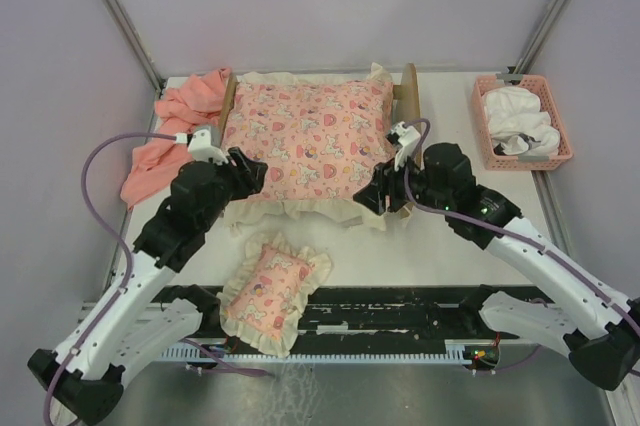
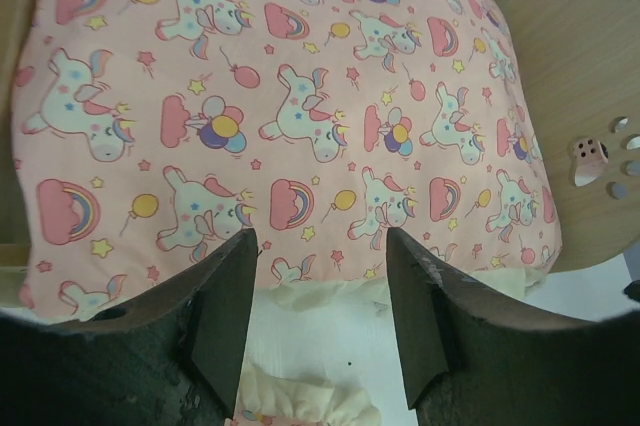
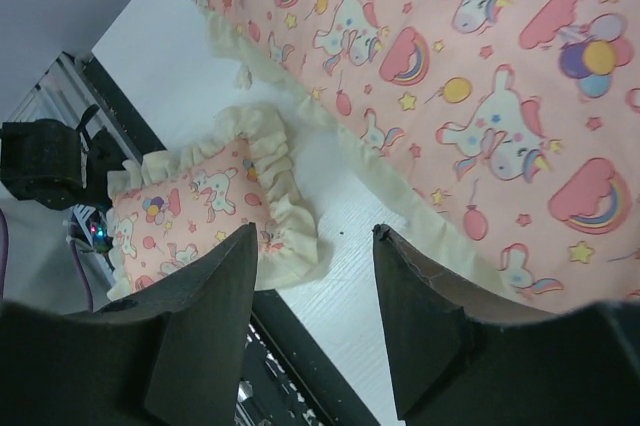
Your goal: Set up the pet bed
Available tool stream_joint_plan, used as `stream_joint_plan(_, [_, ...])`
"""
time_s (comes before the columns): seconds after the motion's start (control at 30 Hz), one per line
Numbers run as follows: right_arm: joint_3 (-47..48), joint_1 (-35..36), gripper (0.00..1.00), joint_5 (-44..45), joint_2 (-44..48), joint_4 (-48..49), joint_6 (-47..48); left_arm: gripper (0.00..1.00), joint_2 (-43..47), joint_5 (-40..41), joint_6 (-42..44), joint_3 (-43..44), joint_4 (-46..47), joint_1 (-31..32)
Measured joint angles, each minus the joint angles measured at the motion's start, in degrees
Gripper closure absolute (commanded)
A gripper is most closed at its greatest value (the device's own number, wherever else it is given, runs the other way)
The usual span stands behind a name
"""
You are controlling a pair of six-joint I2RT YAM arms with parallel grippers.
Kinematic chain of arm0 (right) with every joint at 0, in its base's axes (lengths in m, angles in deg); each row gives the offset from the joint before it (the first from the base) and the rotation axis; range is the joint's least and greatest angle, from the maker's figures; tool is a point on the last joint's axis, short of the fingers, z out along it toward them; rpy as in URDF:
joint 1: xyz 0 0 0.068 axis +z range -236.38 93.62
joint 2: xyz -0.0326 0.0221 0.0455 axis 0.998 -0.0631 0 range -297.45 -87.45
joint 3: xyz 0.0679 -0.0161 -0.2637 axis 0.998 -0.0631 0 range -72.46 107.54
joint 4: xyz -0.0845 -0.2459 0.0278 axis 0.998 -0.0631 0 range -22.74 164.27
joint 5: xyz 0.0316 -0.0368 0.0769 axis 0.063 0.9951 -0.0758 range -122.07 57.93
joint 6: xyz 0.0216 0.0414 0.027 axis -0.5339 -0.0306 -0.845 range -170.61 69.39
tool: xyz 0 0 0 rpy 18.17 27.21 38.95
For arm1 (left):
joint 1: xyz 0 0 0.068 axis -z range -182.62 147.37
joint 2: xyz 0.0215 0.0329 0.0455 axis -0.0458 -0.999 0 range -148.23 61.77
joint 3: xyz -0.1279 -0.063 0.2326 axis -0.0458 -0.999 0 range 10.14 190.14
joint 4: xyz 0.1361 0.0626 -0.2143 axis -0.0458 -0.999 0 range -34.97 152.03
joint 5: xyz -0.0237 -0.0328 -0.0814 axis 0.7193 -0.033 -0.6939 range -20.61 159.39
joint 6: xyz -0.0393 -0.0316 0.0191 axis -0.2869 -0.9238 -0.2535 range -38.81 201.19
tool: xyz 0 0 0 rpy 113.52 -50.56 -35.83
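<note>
Left claw (image 2: pixel 320 246) and right claw (image 3: pixel 315 246) stand open and empty, seemingly just above the near edge of the pet bed (image 1: pixel 408 91).

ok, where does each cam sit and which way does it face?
Top external: high behind the left arm and right arm, looking down on the pet bed.
Left wrist: looks across the mattress toward the headboard; open left fingers show.
Right wrist: looks back past the mattress frill to the pillow; open right fingers show.
Shared: mattress, all three.
</note>
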Motion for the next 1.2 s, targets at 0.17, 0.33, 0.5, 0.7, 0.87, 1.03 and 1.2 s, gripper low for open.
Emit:
stream_joint_plan(0.17, [-3.4, 10.1, 0.32, 7.6, -0.3, 1.7, -3.6, 0.38, 6.1, 3.3, 1.7, 2.0, -3.7, 0.0])
stream_joint_plan(0.33, [-2.9, 24.6, 0.25, 16.7, -7.6, 4.0, -6.2, 0.37, 8.5, 6.1, 3.9, 7.1, -6.6, 0.0])
stream_joint_plan(0.5, [1.8, 37.2, 0.21, 23.6, -21.3, 4.9, -6.5, 0.37, 10.4, 9.0, 6.3, 13.1, -8.9, 0.0])
stream_joint_plan(0.7, [12.1, 45.2, 0.18, 25.3, -36.3, 5.0, -3.0, 0.37, 16.2, 12.1, 8.1, 16.8, -10.0, 0.0])
stream_joint_plan(0.87, [15.6, 45.9, 0.21, 26.2, -44.2, 5.6, -0.6, 0.37, 19.4, 14.2, 9.0, 17.0, -10.8, 0.0])
stream_joint_plan(1.03, [18.7, 45.8, 0.52, 27.6, -51.9, 4.4, 3.4, 0.37, 20.5, 15.5, 9.7, 17.0, -11.3, 0.0])
stream_joint_plan(1.2, [19.8, 46.0, 0.98, 29.2, -52.3, 2.8, 8.2, 0.37, 21.6, 16.3, 10.0, 16.8, -11.3, 0.0])
